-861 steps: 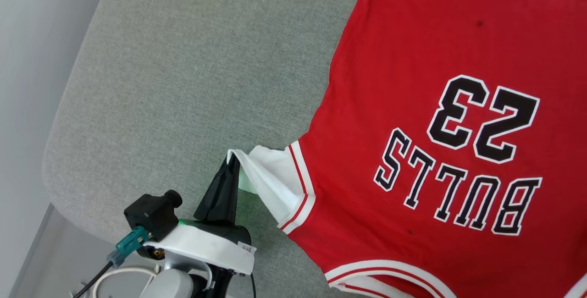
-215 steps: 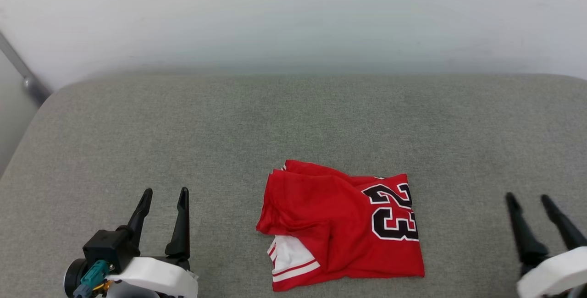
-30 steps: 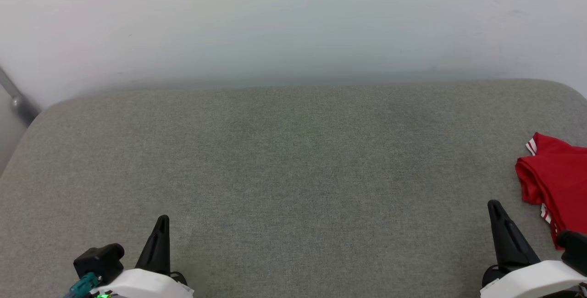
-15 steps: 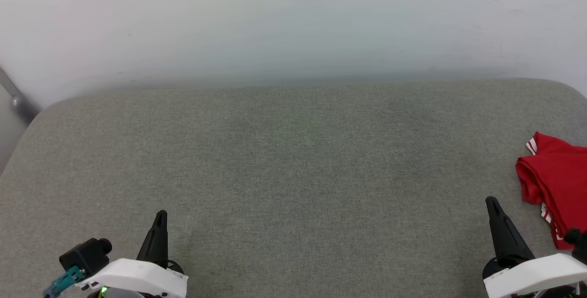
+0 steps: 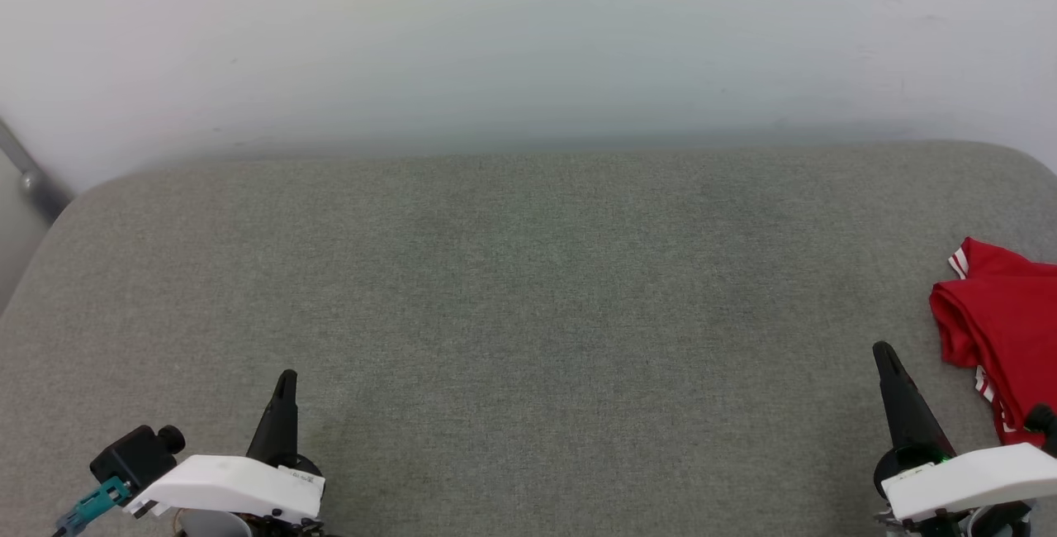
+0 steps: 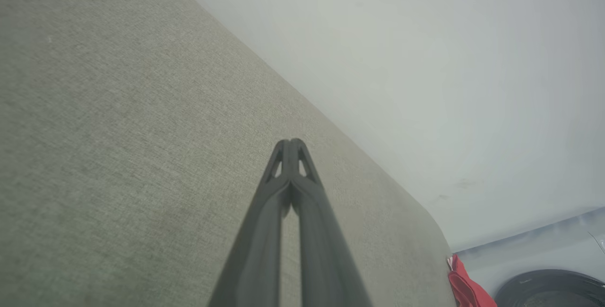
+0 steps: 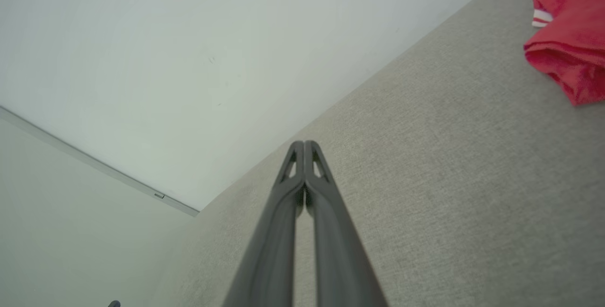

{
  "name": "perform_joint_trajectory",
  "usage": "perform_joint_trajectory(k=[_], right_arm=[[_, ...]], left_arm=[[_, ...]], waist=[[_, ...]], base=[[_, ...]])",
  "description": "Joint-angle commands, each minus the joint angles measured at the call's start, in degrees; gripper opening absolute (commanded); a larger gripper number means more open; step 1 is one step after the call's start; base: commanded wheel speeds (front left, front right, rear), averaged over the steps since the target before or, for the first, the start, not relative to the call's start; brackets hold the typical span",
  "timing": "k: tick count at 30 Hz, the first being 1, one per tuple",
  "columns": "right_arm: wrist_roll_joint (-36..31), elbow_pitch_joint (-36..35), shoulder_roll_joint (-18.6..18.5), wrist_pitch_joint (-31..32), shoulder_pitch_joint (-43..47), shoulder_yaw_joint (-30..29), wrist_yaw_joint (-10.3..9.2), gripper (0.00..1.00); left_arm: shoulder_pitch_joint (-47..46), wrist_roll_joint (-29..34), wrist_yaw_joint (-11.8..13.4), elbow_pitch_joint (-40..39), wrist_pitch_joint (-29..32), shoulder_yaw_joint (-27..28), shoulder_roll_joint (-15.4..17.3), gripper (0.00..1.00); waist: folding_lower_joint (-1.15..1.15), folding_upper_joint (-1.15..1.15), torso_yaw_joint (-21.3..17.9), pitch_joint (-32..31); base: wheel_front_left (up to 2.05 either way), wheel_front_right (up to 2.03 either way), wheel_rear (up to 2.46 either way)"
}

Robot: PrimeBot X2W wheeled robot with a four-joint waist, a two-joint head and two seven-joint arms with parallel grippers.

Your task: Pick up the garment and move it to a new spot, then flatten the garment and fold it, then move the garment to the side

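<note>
The garment (image 5: 1003, 330), red with a bit of red-and-white stripe trim, lies folded at the right edge of the grey cushion, partly cut off by the head view's border. It also shows as a red bundle (image 7: 569, 38) in the right wrist view and as a sliver (image 6: 465, 285) in the left wrist view. My right gripper (image 5: 885, 351) is shut and empty, just left of the garment and apart from it. Far from it at the lower left, my left gripper (image 5: 286, 376) is shut too, holding nothing. Both wrist views show the fingertips pressed together.
The grey fabric cushion (image 5: 528, 289) spans the whole width, with a pale wall (image 5: 528, 41) behind its far edge. A metal bar (image 5: 25, 173) slants at the far left. A dark round object (image 6: 553, 290) sits beyond the cushion's end.
Over the last second both shut grippers have crept slightly forward and their wrists have rolled a little. The garment has not moved.
</note>
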Motion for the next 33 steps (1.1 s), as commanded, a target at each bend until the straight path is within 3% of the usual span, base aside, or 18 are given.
perform_joint_trajectory(k=[1, 33], right_arm=[[2.64, 0.13, -0.39, 0.20, -1.68, -0.08, -0.01, 0.00], [22.94, 5.55, -0.29, 1.37, -5.07, -0.54, -0.02, 0.00]], left_arm=[[-1.54, -2.04, -0.58, -0.36, 0.55, 0.77, -0.29, 0.00], [-3.41, -18.26, -3.18, 1.10, 5.59, 5.22, -3.38, 0.00]], waist=[[0.00, 0.00, 0.02, 0.02], [0.00, 0.00, 0.21, 0.26]], base=[[0.00, 0.00, 0.00], [0.00, 0.00, 0.00]])
